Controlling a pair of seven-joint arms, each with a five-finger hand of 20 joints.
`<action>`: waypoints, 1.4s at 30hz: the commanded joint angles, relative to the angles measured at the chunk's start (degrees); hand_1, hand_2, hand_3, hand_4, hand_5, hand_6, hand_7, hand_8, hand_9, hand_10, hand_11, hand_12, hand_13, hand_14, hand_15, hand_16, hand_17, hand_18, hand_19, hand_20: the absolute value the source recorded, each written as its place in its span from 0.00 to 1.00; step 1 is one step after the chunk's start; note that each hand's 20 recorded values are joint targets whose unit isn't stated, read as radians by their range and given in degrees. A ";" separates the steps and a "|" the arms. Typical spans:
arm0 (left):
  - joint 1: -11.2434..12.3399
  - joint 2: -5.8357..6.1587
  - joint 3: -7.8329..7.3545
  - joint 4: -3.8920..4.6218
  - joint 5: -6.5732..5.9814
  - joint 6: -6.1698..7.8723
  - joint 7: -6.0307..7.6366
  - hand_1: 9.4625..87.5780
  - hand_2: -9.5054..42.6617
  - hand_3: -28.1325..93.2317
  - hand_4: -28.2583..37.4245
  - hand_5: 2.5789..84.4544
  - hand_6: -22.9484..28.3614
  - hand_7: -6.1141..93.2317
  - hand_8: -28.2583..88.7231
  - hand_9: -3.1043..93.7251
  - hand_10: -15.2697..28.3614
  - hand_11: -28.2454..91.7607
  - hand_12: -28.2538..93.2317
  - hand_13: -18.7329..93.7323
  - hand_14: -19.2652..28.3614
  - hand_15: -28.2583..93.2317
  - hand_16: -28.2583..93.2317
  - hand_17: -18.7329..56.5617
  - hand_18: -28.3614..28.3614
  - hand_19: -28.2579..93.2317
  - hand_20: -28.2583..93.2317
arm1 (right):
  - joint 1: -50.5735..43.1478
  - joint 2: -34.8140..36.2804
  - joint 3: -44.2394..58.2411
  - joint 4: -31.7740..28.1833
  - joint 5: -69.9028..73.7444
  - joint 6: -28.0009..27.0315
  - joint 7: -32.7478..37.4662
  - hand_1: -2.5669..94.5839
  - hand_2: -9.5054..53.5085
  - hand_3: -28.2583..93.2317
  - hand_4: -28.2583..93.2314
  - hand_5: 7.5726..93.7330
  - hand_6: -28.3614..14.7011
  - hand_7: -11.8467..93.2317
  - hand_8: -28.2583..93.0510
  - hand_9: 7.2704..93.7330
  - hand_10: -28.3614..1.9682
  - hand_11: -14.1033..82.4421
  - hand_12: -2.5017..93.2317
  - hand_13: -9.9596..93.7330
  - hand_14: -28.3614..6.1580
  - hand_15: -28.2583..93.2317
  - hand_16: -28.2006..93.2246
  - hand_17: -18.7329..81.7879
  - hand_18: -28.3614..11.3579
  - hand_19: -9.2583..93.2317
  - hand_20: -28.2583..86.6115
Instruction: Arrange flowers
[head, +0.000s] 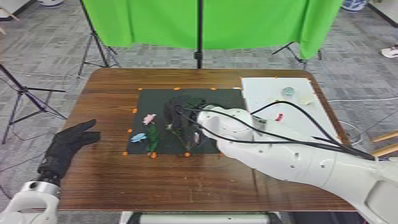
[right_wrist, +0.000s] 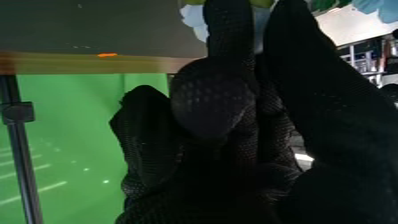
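On my screen the left side has a pink flower (head: 148, 118) and, nearer, a blue flower (head: 138, 137), both against a near-black mat (head: 155, 97). I see a white sheet (head: 266, 90) at right, grained brown on the table (head: 102, 105), bright green on the far backdrop (head: 142, 30), and fine mesh with pale dots on my black right hand (head: 178, 106).

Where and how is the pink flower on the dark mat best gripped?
Probably by its leafy green stem, pinched crosswise from above: the pink flower lies with that stem running toward the near edge of the dark mat, and the blue flower sits close on its left.
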 joint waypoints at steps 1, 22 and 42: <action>0.39 -0.33 -0.09 0.27 0.30 -0.50 -0.39 0.16 0.58 0.77 0.00 0.50 0.59 0.14 0.19 0.54 0.70 0.40 0.32 0.54 0.81 0.38 0.20 0.40 0.72 0.33 0.35 | 0.98 0.40 0.76 -0.86 -1.24 -0.99 0.13 0.55 0.00 0.75 0.10 0.65 0.73 0.37 0.26 0.82 0.60 0.30 0.43 0.93 0.78 0.75 0.52 0.76 0.33 1.00 0.75; 1.39 -0.61 -0.78 -0.34 0.32 -0.13 -0.35 0.17 0.57 0.77 0.00 0.50 0.58 0.15 0.19 0.54 0.70 0.40 0.32 0.54 0.81 0.38 0.20 0.40 0.72 0.32 0.35 | 2.23 2.54 4.71 -3.13 -1.86 -4.88 0.25 0.47 0.00 0.81 0.08 0.61 0.76 0.34 0.13 0.78 0.54 0.38 0.34 0.93 0.78 0.76 0.52 0.76 0.33 1.00 0.75; 2.82 -1.24 -2.06 -1.18 0.55 -0.56 -0.90 0.17 0.57 0.77 0.00 0.50 0.58 0.14 0.19 0.54 0.70 0.40 0.32 0.54 0.82 0.38 0.20 0.40 0.72 0.32 0.35 | -22.89 21.01 33.67 -9.65 -0.82 17.01 17.04 0.27 0.00 0.74 0.06 0.46 0.60 0.23 0.18 0.60 0.32 0.24 0.24 0.87 0.61 0.73 0.50 0.70 0.25 1.00 0.69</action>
